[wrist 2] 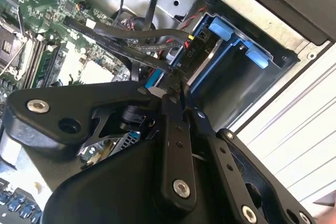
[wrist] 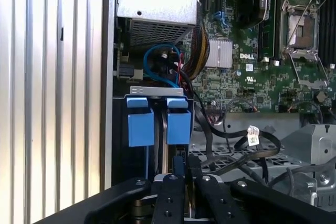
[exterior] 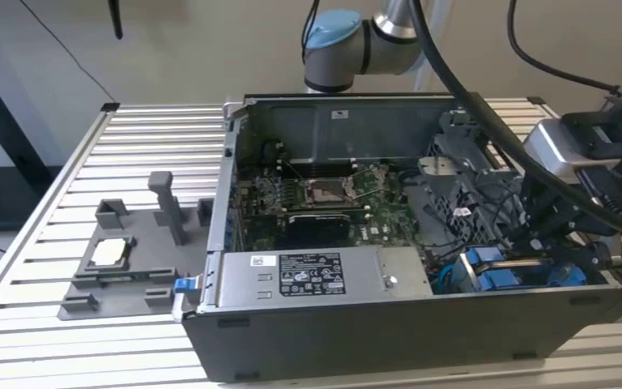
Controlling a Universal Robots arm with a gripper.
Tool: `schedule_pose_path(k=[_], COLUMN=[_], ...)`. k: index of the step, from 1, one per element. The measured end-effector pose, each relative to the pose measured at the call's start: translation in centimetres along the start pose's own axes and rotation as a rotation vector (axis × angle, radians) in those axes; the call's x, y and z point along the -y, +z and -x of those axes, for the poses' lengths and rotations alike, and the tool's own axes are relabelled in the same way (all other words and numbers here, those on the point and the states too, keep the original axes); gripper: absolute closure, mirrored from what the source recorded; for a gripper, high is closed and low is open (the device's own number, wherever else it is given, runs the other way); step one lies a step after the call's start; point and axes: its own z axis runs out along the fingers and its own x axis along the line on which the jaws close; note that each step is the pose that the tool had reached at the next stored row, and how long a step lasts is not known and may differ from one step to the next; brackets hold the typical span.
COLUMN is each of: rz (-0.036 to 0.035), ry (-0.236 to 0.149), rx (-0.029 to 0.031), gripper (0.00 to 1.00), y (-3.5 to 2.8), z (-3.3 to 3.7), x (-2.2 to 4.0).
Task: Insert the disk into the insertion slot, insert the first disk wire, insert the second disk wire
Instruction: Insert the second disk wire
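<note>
The disk's blue carrier (exterior: 492, 272) sits inside the insertion slot (exterior: 570, 301) at the case's front corner on the exterior view's right. Its two blue end tabs (wrist: 140, 124) stick out of the cage (wrist: 121, 150). They also appear in the second wrist view as blue tabs (wrist 2: 220, 28) in the dark cage (wrist 2: 231, 90). My gripper (exterior: 530, 245) reaches down into that corner, right beside the carrier. Its fingers (wrist 2: 173, 108) are pressed together on a small connector of a disk wire (wrist 2: 131, 51), a flat black cable. In the first wrist view my gripper (wrist: 181, 170) is just behind the tabs.
The open computer case (exterior: 398, 340) lies on a slatted white table (exterior: 149, 138). A silver power supply box (exterior: 311, 275) and the motherboard (exterior: 322, 198) fill its middle. Loose black cables (wrist: 236, 148) cross near the cage. A grey fixture (exterior: 117, 279) with a small chip stands at the exterior view's left.
</note>
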Motion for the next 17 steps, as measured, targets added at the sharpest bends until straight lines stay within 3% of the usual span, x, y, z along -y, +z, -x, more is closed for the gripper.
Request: schedule_pose_path(k=[17], rz=[-0.0005], ry=[0.002], rx=[0.0000], gripper=[0.85], y=[0.22], z=[0.16], x=[0.01])
